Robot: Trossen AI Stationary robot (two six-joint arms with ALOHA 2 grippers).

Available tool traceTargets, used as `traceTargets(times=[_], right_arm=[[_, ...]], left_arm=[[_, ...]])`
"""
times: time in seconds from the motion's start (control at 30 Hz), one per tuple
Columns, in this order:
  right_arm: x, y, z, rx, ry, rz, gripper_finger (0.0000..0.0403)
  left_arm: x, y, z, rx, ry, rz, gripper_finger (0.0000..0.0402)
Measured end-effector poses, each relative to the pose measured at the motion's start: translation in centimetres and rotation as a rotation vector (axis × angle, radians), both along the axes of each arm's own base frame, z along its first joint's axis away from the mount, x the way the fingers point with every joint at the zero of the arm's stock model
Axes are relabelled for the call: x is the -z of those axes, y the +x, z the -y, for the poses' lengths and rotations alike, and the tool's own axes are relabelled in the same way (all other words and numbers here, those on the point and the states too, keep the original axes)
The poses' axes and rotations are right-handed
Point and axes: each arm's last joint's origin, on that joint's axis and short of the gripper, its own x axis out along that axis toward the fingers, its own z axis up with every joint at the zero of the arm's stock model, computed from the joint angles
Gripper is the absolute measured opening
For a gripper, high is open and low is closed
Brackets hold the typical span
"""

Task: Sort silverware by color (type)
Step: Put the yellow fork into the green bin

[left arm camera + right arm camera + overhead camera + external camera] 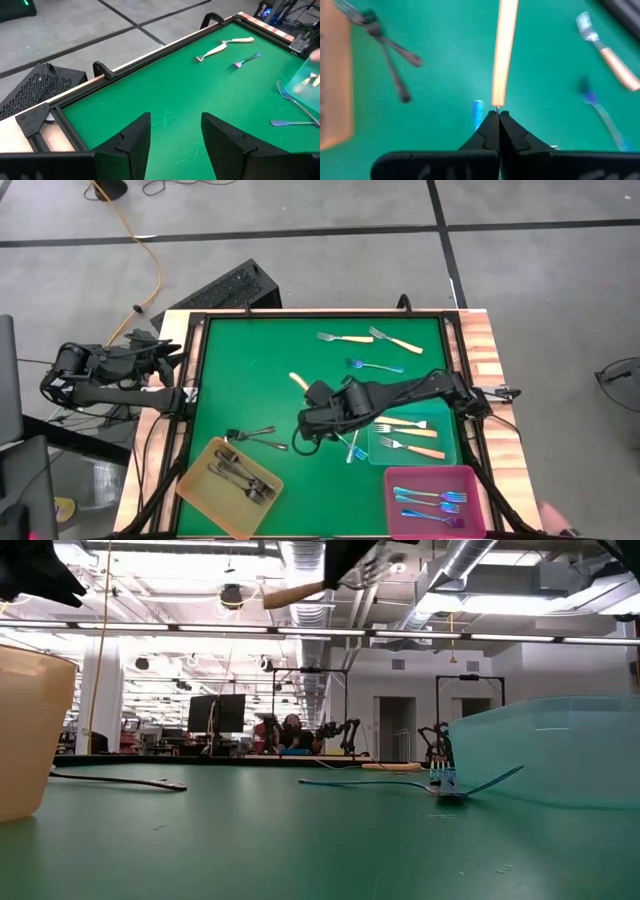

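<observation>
My right gripper (pixel 309 396) hangs over the middle of the green mat, shut on a cream-handled fork (pixel 298 382), which also shows high in the low view (pixel 296 592). My left gripper (pixel 175 122) is open and empty at the table's far left corner. Two cream-handled forks (pixel 345 338) and a blue fork (pixel 375 366) lie flat on the mat at the far right. Two dark forks (pixel 255 437) lie by the yellow tray (pixel 196 470). Another blue fork (pixel 352 446) lies beneath my right arm. My right gripper pinches the fork between its two fingertips (pixel 490 125), where the metal neck meets the cream handle (pixel 498 100). The handle (pixel 505 50) points straight out ahead of the fingers. The fork is lifted clear of the mat, nearly level. The gripper hides the tines.
The yellow tray holds dark forks, the teal tray (pixel 448 450) holds cream-handled forks, and the pink tray (pixel 400 515) holds blue forks, with the teal tray behind the pink one. A black rail (pixel 165 47) frames the mat. The mat's far left part is bare.
</observation>
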Motion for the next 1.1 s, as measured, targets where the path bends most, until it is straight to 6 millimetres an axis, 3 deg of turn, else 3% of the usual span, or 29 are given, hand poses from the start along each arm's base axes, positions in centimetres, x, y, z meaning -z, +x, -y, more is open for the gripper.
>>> traceTargets(times=[0.23,0.53,0.8,1.1], right_arm=[[-2.4,-2.8,1.5,-0.068,-0.075,-0.082,0.0015],[-4.5,-8.3,2.9,-0.033,-0.077,-0.06,0.0015],[-5.1,-14.1,4.3,0.069,-0.021,0.112,0.0015],[-3.8,-19.2,5.7,0.186,-0.005,0.237,0.0015]], left_arm=[[0.0,0.0,0.0,-0.008,-0.01,0.013,0.0158],[0.0,0.0,0.0,-0.02,-0.02,0.023,0.0158],[0.0,0.0,0.0,-0.04,-0.026,0.036,0.0158],[-0.1,-0.1,-0.1,-0.075,-0.014,0.046,0.0158]])
